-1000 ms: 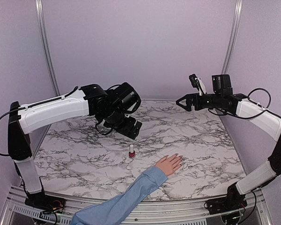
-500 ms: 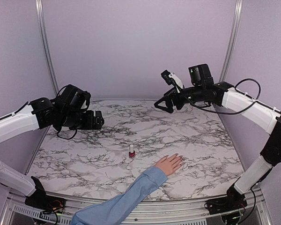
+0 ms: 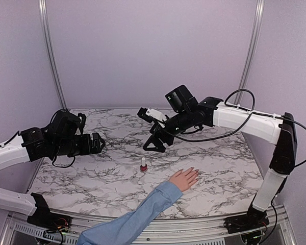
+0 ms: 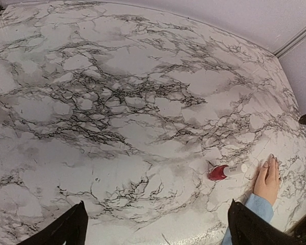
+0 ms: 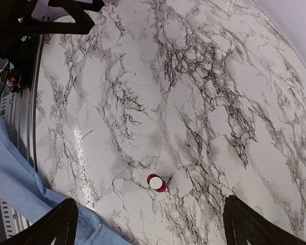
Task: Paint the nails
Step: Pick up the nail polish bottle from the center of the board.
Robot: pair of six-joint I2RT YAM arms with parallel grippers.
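Note:
A light-skinned hand (image 3: pixel 184 179) with a light blue sleeve (image 3: pixel 137 218) lies flat on the marble table, and its nails (image 3: pixel 194 171) are long and plainly visible. A small red nail-polish bottle (image 3: pixel 143 165) with a white cap stands upright just left of the hand. My right gripper (image 3: pixel 154 142) hangs open and empty above and slightly behind the bottle, looking down on it (image 5: pixel 156 182). My left gripper (image 3: pixel 96 143) is open and empty at the left, well apart from the bottle. The left wrist view shows the bottle (image 4: pixel 226 171), the hand (image 4: pixel 268 178) and a nail (image 4: pixel 265 164).
The marble tabletop (image 3: pixel 204 148) is walled by purple panels at the back and sides. The sleeve crosses the near table edge (image 3: pixel 194 224) and also shows in the right wrist view (image 5: pixel 20 178). The left arm (image 5: pixel 35 20) shows at the top left of that view.
My left arm swung away to the left. My right arm moved left and down from the back right to above the bottle. The hand and bottle stayed put.

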